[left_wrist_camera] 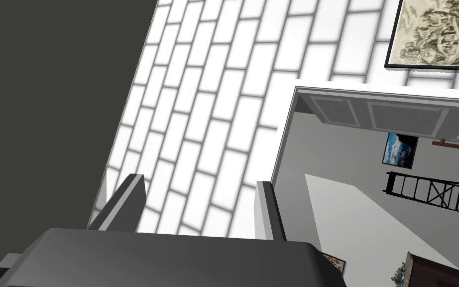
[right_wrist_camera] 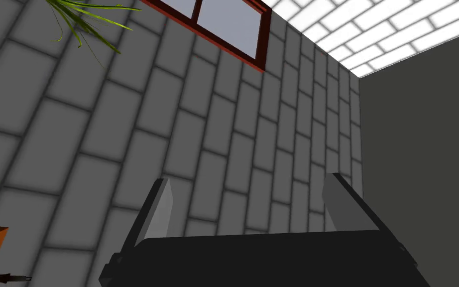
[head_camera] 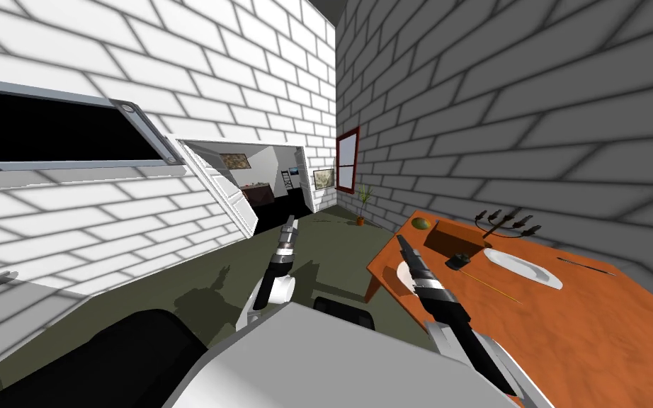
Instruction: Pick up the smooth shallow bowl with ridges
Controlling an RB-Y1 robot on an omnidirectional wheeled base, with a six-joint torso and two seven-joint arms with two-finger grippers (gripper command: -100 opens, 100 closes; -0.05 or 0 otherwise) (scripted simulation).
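A white shallow dish (head_camera: 523, 269) lies on the orange table (head_camera: 587, 333) toward the wall. A second white round dish (head_camera: 403, 278) sits near the table's front corner, half hidden under my right forearm. I cannot tell which one has ridges. My right gripper (head_camera: 401, 242) hangs above that corner, pointing at the grey brick wall. In its wrist view the right gripper (right_wrist_camera: 251, 207) is open with nothing between its fingers. My left gripper (head_camera: 291, 221) reaches over the floor toward the doorway. Seen from its wrist, the left gripper (left_wrist_camera: 196, 204) is open and holds nothing.
On the table are a green-red mango (head_camera: 422, 224), an orange box (head_camera: 452, 237), a small dark object (head_camera: 457, 260), a dark candelabra (head_camera: 506, 221) and a thin pen (head_camera: 587, 265). A white door (head_camera: 222, 191) stands open on the left. A potted plant (head_camera: 362, 209) stands by the far wall.
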